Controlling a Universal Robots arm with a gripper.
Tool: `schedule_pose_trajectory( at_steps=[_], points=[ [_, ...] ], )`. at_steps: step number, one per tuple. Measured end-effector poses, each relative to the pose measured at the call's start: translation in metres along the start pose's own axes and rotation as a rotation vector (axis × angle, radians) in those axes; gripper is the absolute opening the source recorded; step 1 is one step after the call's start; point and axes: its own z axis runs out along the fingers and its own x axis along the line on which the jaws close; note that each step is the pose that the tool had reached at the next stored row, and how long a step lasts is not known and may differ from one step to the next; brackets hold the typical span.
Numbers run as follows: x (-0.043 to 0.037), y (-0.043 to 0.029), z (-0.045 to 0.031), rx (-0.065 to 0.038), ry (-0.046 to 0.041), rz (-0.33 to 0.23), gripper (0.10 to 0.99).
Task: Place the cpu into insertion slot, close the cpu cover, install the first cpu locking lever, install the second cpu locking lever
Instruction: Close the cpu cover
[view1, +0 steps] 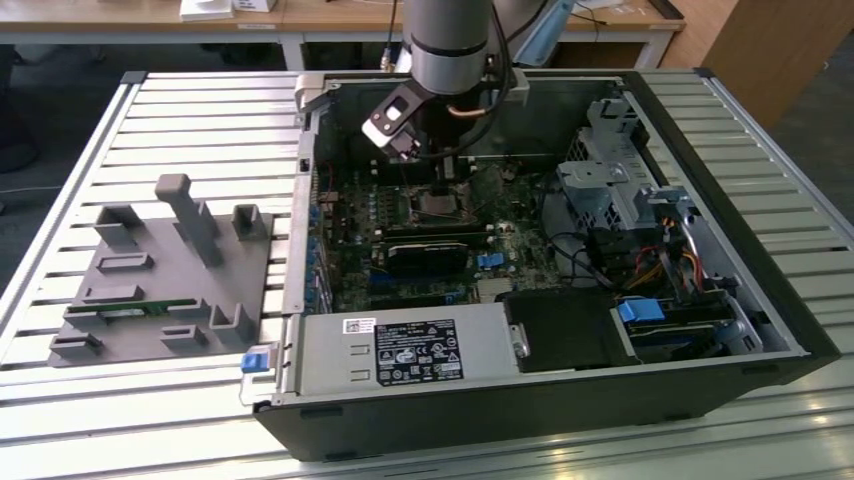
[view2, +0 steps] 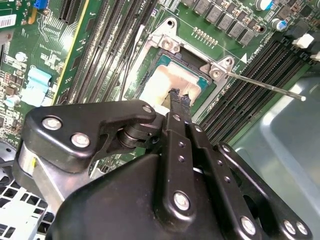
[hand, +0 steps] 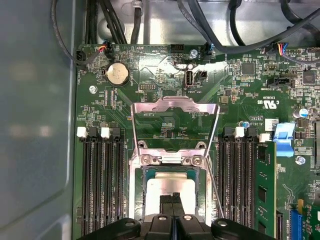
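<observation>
The cpu (hand: 169, 189) lies flat in the insertion slot (hand: 146, 173), its silver top catching light; it shows again in the second wrist view (view2: 162, 82). The cpu cover (hand: 175, 106) is swung open away from the slot, with green board visible through its window. A thin locking lever (hand: 214, 185) sticks out beside the slot, also seen as a long rod (view2: 265, 85). My gripper (hand: 175, 196) is shut with nothing between its fingers, the tips (view2: 179, 95) just over the chip's edge. In the exterior view the gripper (view1: 446, 185) reaches down into the case above the slot (view1: 438, 205).
Black memory slots (hand: 100, 185) flank the socket, with a green module (hand: 265, 185) seated on one side. Cables (hand: 220, 30) and a coin battery (hand: 117, 74) lie beyond the cover. A power supply (view1: 400, 350), a drive cage (view1: 614, 190) and a grey fixture (view1: 160, 280) are nearby.
</observation>
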Motion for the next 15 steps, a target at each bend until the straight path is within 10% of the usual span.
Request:
schedule_pose_trajectory(
  at_steps=[15],
  points=[
    [0.0003, 0.0007, -0.0201, 0.0, 0.0, 0.0, 0.106]
  ],
)
